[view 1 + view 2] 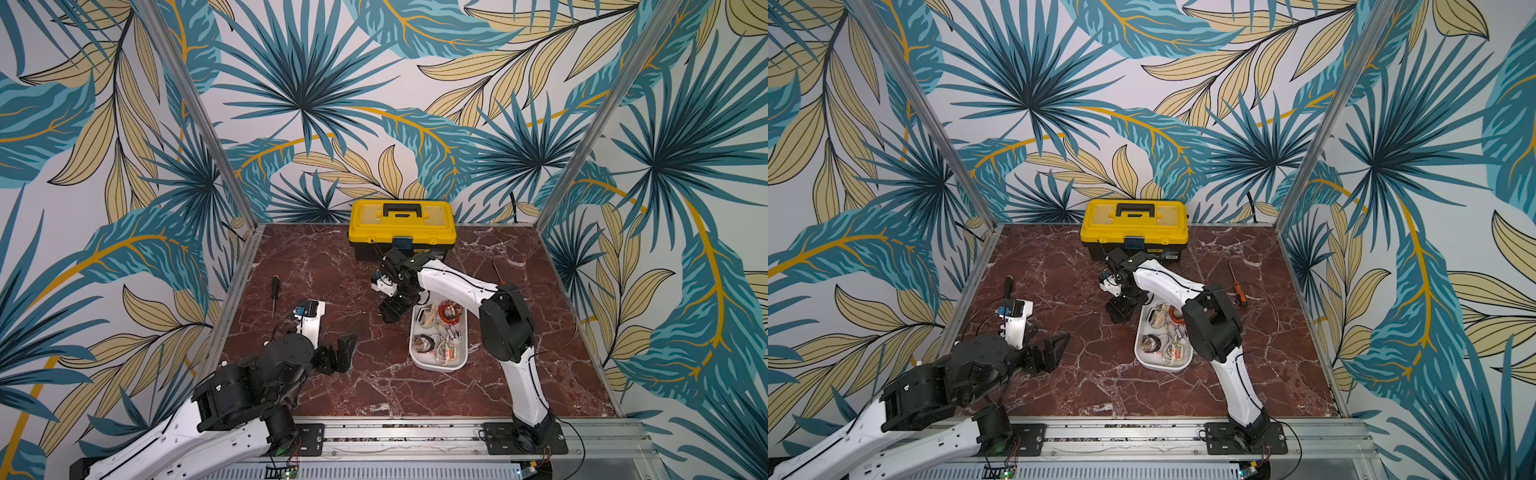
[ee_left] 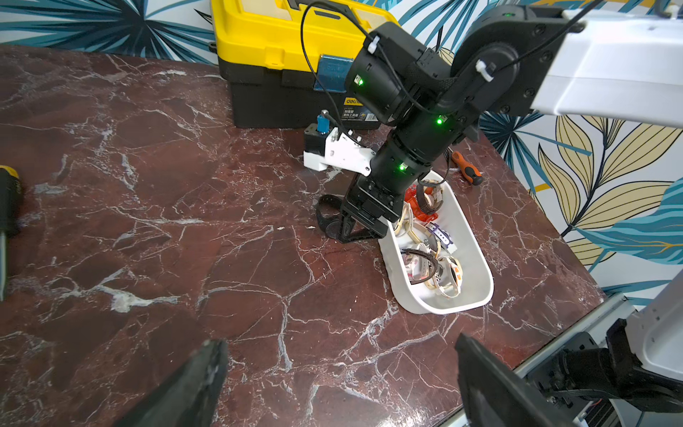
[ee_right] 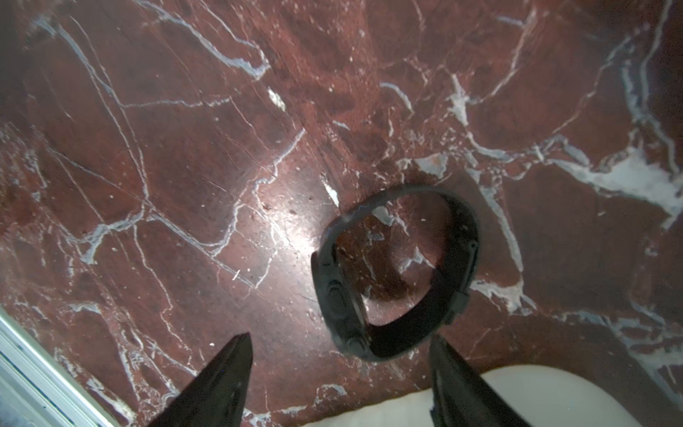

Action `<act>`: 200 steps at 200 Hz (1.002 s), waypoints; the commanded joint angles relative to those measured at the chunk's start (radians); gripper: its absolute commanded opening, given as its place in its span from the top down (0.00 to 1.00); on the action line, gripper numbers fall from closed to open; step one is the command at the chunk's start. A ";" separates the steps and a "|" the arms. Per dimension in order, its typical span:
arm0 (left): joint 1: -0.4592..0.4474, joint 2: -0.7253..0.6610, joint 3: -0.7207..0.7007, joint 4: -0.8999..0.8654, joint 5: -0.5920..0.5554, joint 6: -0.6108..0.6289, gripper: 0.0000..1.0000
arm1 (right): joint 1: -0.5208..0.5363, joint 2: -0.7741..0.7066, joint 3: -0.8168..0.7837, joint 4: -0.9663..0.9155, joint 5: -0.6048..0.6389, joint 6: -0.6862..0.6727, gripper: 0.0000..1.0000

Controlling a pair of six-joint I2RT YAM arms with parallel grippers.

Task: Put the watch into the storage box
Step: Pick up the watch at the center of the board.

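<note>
red marble table (image 1: 353,399) with white veins, leaf-print walls on 3 sides. from my remote seat i see the watch (image 3: 338,307), black, strap closed in a loop, lying on its side on the bare marble. it is outside the storage box (image 1: 419,358), just beside the box's far corner on the left-arm side. the white box holds several other watches with pale and orange straps.

the right gripper (image 3: 340,335) points down at the watch. its 2 fingers stand apart, and the case end of the loop lies between and just beyond their tips. i cannot tell whether a tip touches the strap, but nothing is clamped. in the left wrist view that gripper (image 2: 349,231) stands right against the watch (image 2: 327,218).

the left gripper (image 2: 340,342) hovers low over bare marble, well apart from the box, jaws spread wide and empty.

a yellow-lidded toolbox (image 1: 399,228) sits closed at the back wall. a black-handled screwdriver (image 1: 274,289) lies near the left edge, and an orange-handled screwdriver (image 1: 1237,289) lies behind the right arm.
</note>
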 commanded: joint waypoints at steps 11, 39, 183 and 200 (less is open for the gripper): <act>0.003 -0.005 -0.027 0.013 -0.020 0.001 0.00 | 0.000 0.028 0.035 -0.039 -0.002 -0.023 0.32; 0.003 0.001 -0.030 0.025 -0.018 0.005 0.00 | -0.002 0.050 0.040 -0.034 0.007 -0.014 0.37; 0.004 0.021 -0.035 0.042 -0.024 0.023 0.00 | -0.002 0.062 0.034 0.015 -0.060 0.051 0.78; 0.004 0.021 -0.036 0.041 -0.028 0.023 0.00 | -0.002 0.051 0.016 0.038 -0.082 0.067 0.79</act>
